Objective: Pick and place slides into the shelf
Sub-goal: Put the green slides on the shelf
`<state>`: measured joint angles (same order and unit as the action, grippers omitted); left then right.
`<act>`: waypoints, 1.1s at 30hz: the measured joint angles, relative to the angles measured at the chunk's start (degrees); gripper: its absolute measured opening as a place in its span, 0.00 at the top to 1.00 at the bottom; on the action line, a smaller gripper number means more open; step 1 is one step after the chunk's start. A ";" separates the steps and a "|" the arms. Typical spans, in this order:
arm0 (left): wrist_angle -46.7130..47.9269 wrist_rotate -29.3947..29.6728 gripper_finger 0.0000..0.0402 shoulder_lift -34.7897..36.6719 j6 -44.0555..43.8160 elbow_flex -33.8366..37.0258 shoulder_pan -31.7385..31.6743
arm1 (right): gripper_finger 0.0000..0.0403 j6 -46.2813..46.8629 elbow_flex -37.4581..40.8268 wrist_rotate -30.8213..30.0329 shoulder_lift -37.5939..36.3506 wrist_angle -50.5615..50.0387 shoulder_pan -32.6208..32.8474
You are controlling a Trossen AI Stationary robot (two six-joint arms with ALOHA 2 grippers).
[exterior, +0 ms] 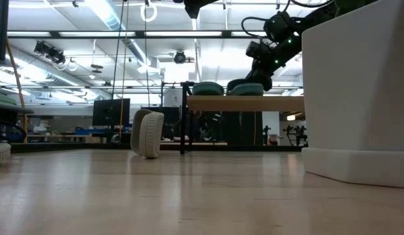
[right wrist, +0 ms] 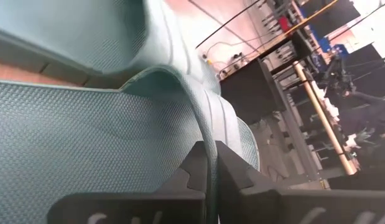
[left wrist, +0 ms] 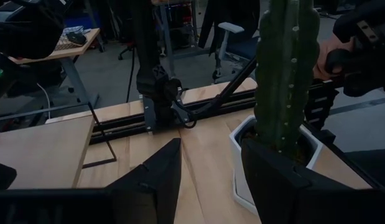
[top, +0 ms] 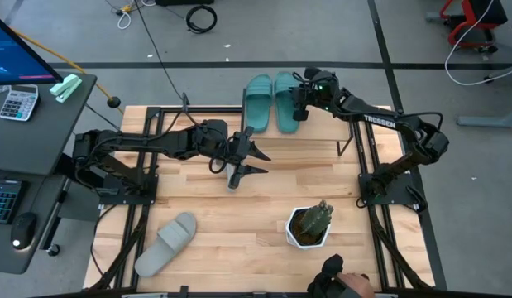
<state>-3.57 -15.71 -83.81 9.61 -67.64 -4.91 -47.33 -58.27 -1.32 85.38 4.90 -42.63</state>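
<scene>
Right end effector (top: 299,108) pinches the right teal slide's (top: 287,101) strap (right wrist: 208,134) on the shelf (exterior: 244,103); left end effector (top: 257,161) gapes empty.

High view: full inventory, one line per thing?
teal slides: two, teal-green, side by side on the shelf at the far edge.
grey slide: one, light grey, flat near the table's front left corner.
second grey slide: one, grey, on edge mid-table by the left gripper.
shelf: one, light wood plank, far centre.
plant pot: one, white with green cactus, front right.
left gripper: open, mid-table.
right gripper: shut on a teal slide's strap.
</scene>
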 joint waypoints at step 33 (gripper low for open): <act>0.00 -0.01 0.57 0.00 0.00 0.00 0.00 | 0.98 5.52 -0.36 2.41 5.05 2.31 -1.05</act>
<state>-3.57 -15.72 -83.81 9.61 -67.64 -4.91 -41.80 -58.63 1.10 90.43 7.21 -43.68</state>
